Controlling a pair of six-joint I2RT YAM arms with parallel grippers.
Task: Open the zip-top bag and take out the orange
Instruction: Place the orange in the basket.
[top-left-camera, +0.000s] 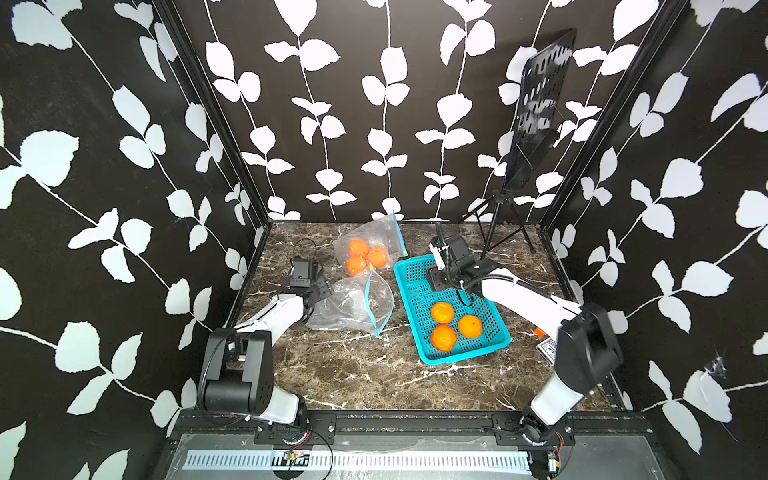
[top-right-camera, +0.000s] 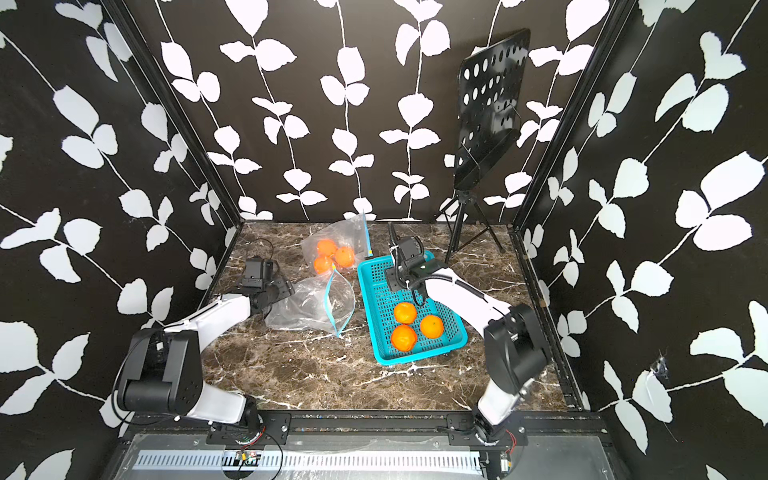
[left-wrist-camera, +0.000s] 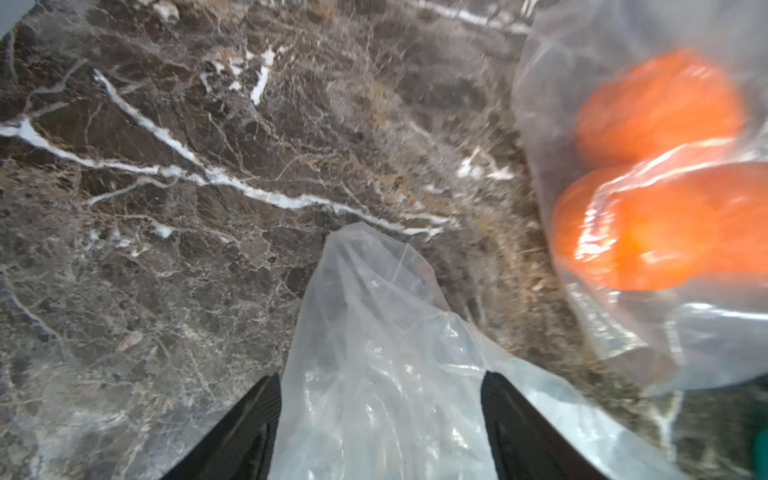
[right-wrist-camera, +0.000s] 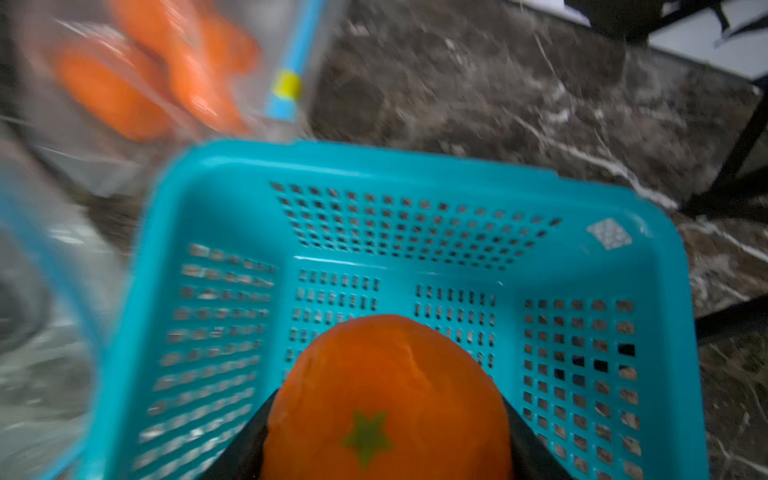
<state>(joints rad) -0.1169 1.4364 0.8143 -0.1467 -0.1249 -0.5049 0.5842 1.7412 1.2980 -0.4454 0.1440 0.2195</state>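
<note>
An empty clear zip-top bag (top-left-camera: 353, 307) with a blue zip lies mouth open at centre-left of the marble table. My left gripper (top-left-camera: 322, 291) is at its left end. In the left wrist view my left gripper (left-wrist-camera: 380, 376) stands open, and crumpled plastic of the bag (left-wrist-camera: 374, 332) lies between the spread fingers. My right gripper (top-left-camera: 436, 282) hovers over the far half of a teal basket (top-left-camera: 467, 353). In the right wrist view it (right-wrist-camera: 386, 399) is shut on an orange (right-wrist-camera: 386, 365) with a green star, above the basket (right-wrist-camera: 374, 160). That orange is hidden in both top views.
Three oranges (top-left-camera: 442, 312) lie in the basket's near half. A second clear bag (top-left-camera: 374, 237) holding three oranges (top-left-camera: 365, 254) sits behind the empty one. A black music stand (top-left-camera: 540, 104) occupies the back right corner. Patterned walls close in three sides.
</note>
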